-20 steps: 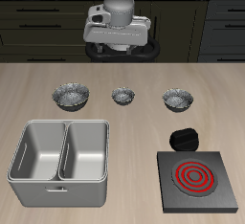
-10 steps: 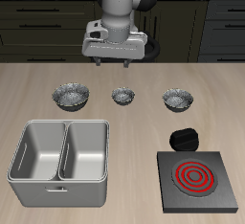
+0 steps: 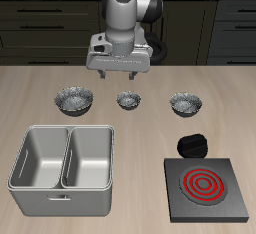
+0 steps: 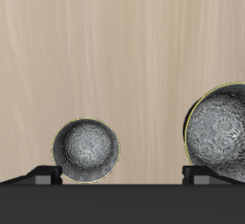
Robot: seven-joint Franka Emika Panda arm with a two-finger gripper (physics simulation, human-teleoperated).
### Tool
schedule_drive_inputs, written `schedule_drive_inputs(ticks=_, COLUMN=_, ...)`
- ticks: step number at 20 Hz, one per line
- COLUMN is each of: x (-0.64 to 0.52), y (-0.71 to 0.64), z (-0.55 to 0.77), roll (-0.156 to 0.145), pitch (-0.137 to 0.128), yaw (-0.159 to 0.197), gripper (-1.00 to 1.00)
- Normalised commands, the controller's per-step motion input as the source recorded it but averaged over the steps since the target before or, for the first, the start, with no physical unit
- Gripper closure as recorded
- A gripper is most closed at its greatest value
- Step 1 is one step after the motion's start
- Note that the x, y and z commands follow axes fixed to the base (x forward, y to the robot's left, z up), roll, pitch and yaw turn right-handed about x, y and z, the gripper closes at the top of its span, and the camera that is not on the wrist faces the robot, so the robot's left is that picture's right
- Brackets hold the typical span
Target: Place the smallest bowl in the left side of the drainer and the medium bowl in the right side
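Three grey speckled bowls stand in a row across the middle of the table. The smallest bowl (image 3: 128, 100) is the middle one and also shows in the wrist view (image 4: 85, 151). The medium bowl (image 3: 185, 103) stands at one end, above the stove's side. The drainer (image 3: 62, 128) sits near the table's front edge, both compartments empty. My gripper (image 3: 118, 76) hangs open and empty above the table just behind the smallest bowl; its fingertips (image 4: 43, 173) frame the wrist view.
The largest bowl (image 3: 74, 100) stands at the row's other end, behind the drainer, and shows in the wrist view (image 4: 218, 132). A black square stove with a red coil (image 3: 205, 185) sits near the front edge, with a small black object (image 3: 190, 144) behind it.
My gripper has come down and forward from the back of the table toward the row of bowls. The bowls and the drainer have not moved.
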Motion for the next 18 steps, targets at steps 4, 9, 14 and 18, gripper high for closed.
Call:
schedule_drive_inputs(ticks=4, x=-0.24, y=-0.03, z=-0.28, roll=0.016, pitch=-0.028, yaw=-0.009, gripper=-1.00)
schedule_drive_inputs(ticks=9, x=-0.20, y=-0.05, z=-0.21, roll=-0.006, pitch=-0.036, yaw=0.010, gripper=-1.00)
schedule_drive_inputs(ticks=14, x=-0.07, y=-0.02, z=-0.25, roll=0.008, pitch=0.018, yaw=0.001, gripper=-1.00)
schedule_drive_inputs(ticks=18, x=-0.01, y=0.01, z=-0.17, roll=-0.010, pitch=-0.002, yaw=0.017, gripper=-1.00)
